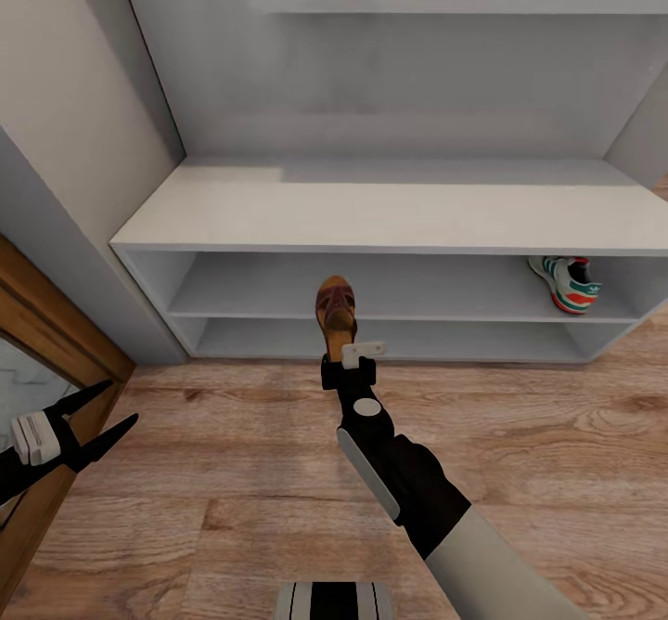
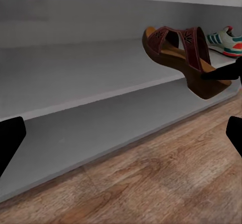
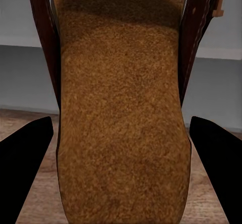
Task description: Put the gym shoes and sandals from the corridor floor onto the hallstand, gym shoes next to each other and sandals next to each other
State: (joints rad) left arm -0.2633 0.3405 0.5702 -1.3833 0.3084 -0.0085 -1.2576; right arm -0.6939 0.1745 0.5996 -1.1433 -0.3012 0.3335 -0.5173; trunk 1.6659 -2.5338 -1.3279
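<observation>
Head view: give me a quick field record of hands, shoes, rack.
right hand: shut on sandal, held off the floor in front of the hallstand
left hand: open, holding nothing
gym shoe: on upper open shelf, right end
hallstand top: bare
corridor floor: no shoes in sight

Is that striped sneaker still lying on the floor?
No, the sneaker sits on the shoe rack's upper shelf, at its right end.

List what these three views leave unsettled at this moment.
- Green-striped cream gym shoe on the pale grey rack's upper shelf: the rack top hides part of it, head view.
- Dark brown leather sandal: toe cut off, right wrist view.
- Right hand: its contact with the sandal's heel is hidden, head view.
</observation>
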